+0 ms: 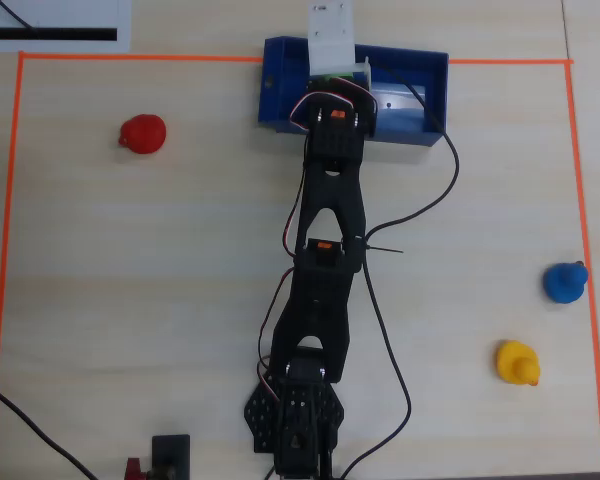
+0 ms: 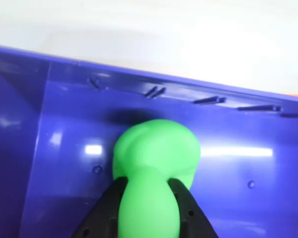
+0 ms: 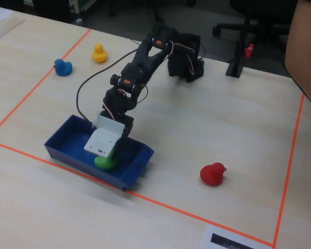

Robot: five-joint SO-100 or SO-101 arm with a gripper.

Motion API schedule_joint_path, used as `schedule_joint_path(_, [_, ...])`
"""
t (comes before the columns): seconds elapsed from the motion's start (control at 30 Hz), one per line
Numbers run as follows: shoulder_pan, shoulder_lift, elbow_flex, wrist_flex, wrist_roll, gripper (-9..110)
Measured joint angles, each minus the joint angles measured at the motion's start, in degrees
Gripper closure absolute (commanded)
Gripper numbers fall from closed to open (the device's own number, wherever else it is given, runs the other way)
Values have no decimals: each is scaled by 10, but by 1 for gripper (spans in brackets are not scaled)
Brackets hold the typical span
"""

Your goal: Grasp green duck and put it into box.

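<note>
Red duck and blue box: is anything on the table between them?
No. In the overhead view, only bare wooden table lies between the red duck and the box. The fixed view shows the same.

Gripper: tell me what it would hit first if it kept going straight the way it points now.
The gripper, shut on the green duck, points down into the box. Going on, the duck would probably meet the box floor first, near the far wall; the remaining gap is unclear.

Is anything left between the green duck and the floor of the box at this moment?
Nothing visible. The gripper holds the green duck inside the box, jaws closed on its sides. In the fixed view the duck sits low within the walls; whether it touches the floor cannot be told.
</note>
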Motion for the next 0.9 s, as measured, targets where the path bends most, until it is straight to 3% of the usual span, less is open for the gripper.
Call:
schedule_joint_path(0.23, [25,0,-19,17,-4,53])
schedule_joint_path(0.63, [26,2,-21,32,14,48])
schedule_joint_path(0.9, [25,98,-21,16,40,45])
